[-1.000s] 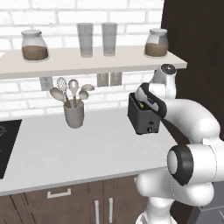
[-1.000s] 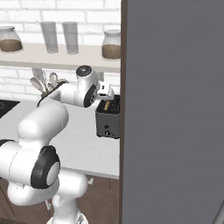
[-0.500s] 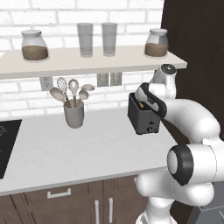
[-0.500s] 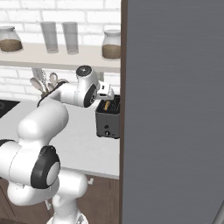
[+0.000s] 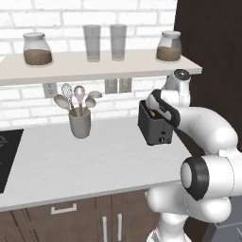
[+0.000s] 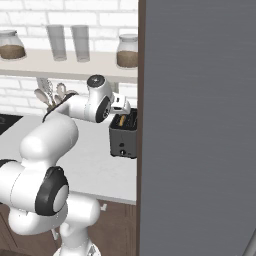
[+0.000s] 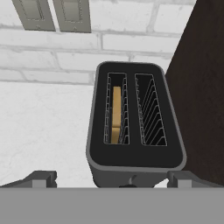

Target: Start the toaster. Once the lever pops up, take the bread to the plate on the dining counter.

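Dark grey-black toaster [image 7: 133, 164], tan bread [image 7: 116, 114], white brick wall [image 7: 131, 41].

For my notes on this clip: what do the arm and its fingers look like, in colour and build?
The arm is glossy white, built of rounded, bulbous links joined by dark grey-black joint rings and round end caps. Near the wrist sits a black band and a small grey-capped cylinder. The gripper carries two small dark grey, blocky fingers. No cables are visible.
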Robot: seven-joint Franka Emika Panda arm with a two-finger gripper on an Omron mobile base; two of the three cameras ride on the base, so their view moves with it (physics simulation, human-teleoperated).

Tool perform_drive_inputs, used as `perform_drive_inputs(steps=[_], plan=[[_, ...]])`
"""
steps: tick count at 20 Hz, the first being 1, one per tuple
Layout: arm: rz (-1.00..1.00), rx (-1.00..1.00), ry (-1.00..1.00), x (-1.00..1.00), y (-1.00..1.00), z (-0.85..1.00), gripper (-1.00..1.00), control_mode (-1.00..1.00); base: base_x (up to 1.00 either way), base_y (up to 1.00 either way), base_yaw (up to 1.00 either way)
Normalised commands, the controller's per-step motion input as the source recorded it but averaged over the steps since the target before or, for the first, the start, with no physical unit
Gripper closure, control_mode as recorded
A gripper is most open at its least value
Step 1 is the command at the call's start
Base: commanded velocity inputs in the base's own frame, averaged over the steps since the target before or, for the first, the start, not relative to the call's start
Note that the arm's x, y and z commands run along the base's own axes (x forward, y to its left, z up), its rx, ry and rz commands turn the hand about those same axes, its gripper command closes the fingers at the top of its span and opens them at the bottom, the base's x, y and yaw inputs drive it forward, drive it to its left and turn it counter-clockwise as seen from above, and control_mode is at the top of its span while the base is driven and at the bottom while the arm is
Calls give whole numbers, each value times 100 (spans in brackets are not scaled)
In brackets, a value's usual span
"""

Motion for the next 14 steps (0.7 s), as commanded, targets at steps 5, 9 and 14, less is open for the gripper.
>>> perform_drive_inputs(steps=[5, 9, 14], plan=[[0, 0, 0, 0, 0, 0, -100, -100, 0, 0, 0], [0, 0, 0, 0, 0, 0, -100, -100, 0, 0, 0], [0, 0, 0, 0, 0, 0, -100, -100, 0, 0, 0]])
